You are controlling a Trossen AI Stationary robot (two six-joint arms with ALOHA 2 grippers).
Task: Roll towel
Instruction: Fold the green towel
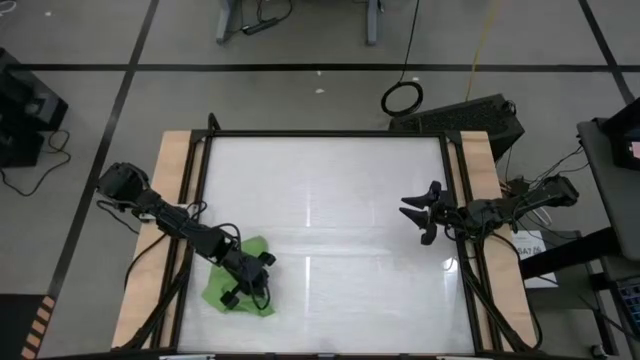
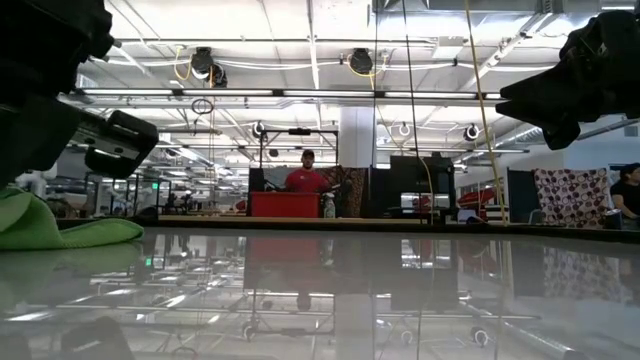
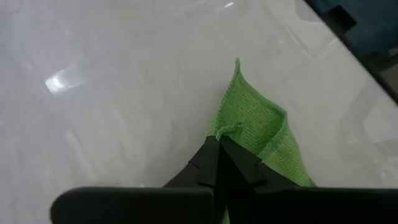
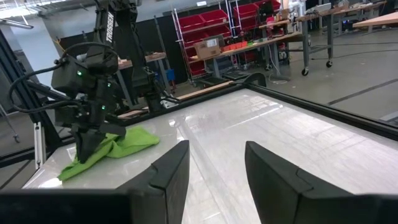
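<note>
The lime-green towel (image 1: 240,288) lies crumpled on the glossy white table near its front left corner. It also shows in the left wrist view (image 3: 264,127), the right wrist view (image 4: 121,149) and at the left of the low view (image 2: 55,225). My left gripper (image 1: 247,277) is over the towel and shut on it. My right gripper (image 1: 418,215) is open and empty above the right side of the table, far from the towel; its fingers show in the right wrist view (image 4: 214,165). My left gripper pinches a bunched-up edge of the towel (image 3: 229,130) between its two shut fingertips (image 3: 208,155). It comes from above, slanting down. One layer or several, I cannot tell. The rest of the towel lies slack on the table beyond the fingers, one corner (image 3: 237,62) pointing away.
A dark frame (image 1: 330,133) runs around the table, with wooden strips (image 1: 175,200) along the left and right sides. The table's bare middle (image 1: 330,230) lies between the two arms. A person in red (image 2: 305,178) stands far off in the room behind.
</note>
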